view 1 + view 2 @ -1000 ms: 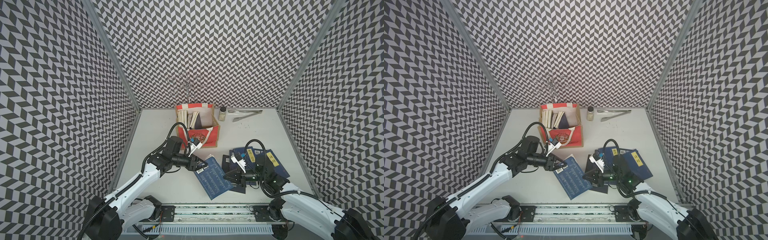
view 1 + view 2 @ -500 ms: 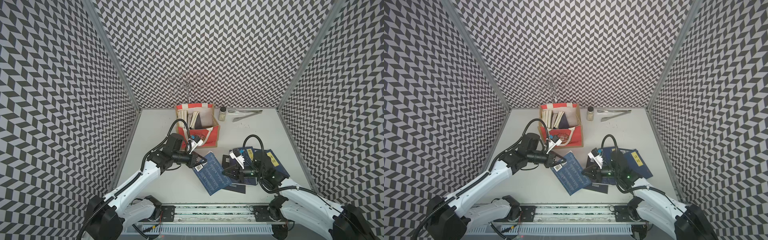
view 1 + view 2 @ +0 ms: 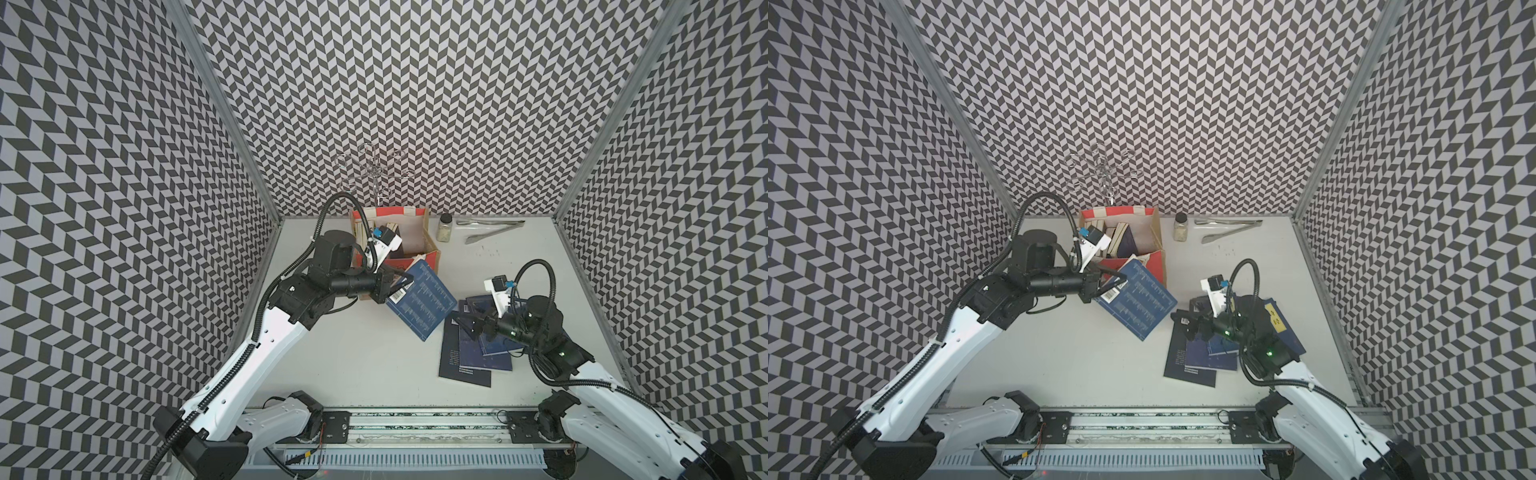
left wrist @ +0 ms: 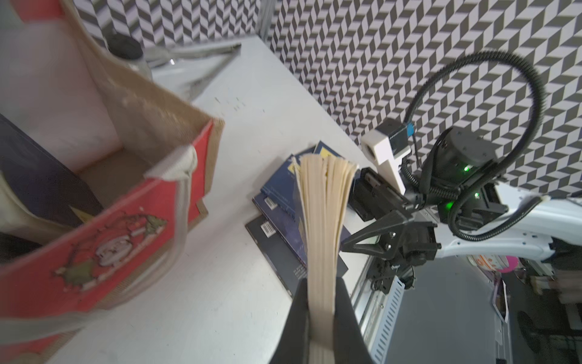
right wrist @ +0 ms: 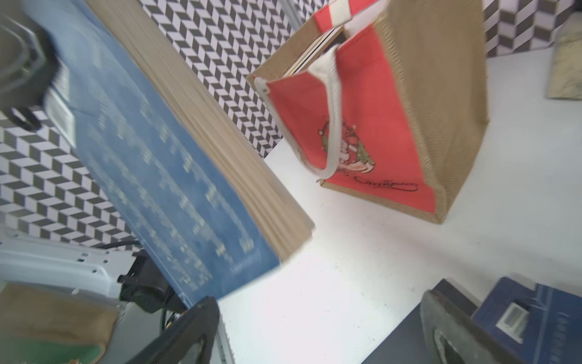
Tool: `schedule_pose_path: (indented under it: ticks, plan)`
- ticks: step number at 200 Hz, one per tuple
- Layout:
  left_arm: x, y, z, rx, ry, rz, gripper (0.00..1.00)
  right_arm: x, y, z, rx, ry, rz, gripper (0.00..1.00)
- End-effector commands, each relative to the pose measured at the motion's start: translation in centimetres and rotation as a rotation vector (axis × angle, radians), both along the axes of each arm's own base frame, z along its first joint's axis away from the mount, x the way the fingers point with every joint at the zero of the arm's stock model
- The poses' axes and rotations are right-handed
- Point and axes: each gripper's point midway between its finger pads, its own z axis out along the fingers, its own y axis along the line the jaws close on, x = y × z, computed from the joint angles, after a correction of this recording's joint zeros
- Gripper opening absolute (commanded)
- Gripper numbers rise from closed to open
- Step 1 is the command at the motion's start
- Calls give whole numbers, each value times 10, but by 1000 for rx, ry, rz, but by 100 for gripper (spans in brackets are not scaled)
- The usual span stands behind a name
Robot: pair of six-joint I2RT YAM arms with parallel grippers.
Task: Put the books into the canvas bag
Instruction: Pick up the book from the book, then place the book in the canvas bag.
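**Q:** What is lying nearest the front of the table [image 3: 353, 374]?

**A:** A loose pile of navy books [image 3: 473, 357] is lying flat at the right, covers overlapping. The right gripper [image 3: 463, 330] is hovering over the pile's left edge, jaws spread wide and holding nothing. In the right wrist view its fingers [image 5: 189, 334] are framing bare tabletop. One book in the pile is carrying a yellow label [image 3: 1275, 318], too small to read.

**Q:** And at mid-table?

**A:** The left gripper [image 3: 403, 286] is pinching a blue book [image 3: 419, 305] at the corner beside its white barcode sticker [image 3: 1109, 294]. The book is hanging tilted between the pile and the canvas bag [image 3: 430, 249]. Rows of pale print are running across its cover, illegible.

**Q:** Where is open room showing?

**A:** Bare table is stretching left of the pile and in front of the held book. Farther back the bag is standing upright, mouth open, with standing books [image 3: 1121, 241] filling its left part and space showing at its right. Its red panel is bearing a cartoon print over a cursive line [image 5: 387, 186], unreadable. A jar [image 3: 445, 228] and tongs [image 3: 490, 232] to the bag's right and a wire rack [image 3: 374, 170] behind it are sitting along the back wall.
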Motion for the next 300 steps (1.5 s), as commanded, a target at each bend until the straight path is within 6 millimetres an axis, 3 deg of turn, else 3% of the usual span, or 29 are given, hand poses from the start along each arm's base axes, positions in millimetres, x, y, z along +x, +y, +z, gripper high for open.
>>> schedule_pose_path:
  ticks: [1,37,54,80,112,163,231,300]
  plan:
    - [25,13,46,-1,-111,123,0,17,-10,27,-3,-83,-88,99]
    - [77,30,104,-26,-215,365,0,24,-14,31,-43,-101,-118,99]
    - [101,37,114,-24,-229,464,0,25,-15,32,-43,-104,-123,100]
    - [133,46,113,-11,-220,603,0,23,-15,32,-39,-106,-120,100]
    - [162,49,95,20,-196,702,0,21,-15,29,-38,-101,-116,99]
    - [183,43,58,65,-148,729,0,20,-16,29,-36,-102,-117,100]
    - [203,27,1,129,-53,708,0,20,-16,28,-38,-100,-117,99]
    - [220,14,-40,184,-10,703,0,21,-14,25,-39,-96,-112,99]
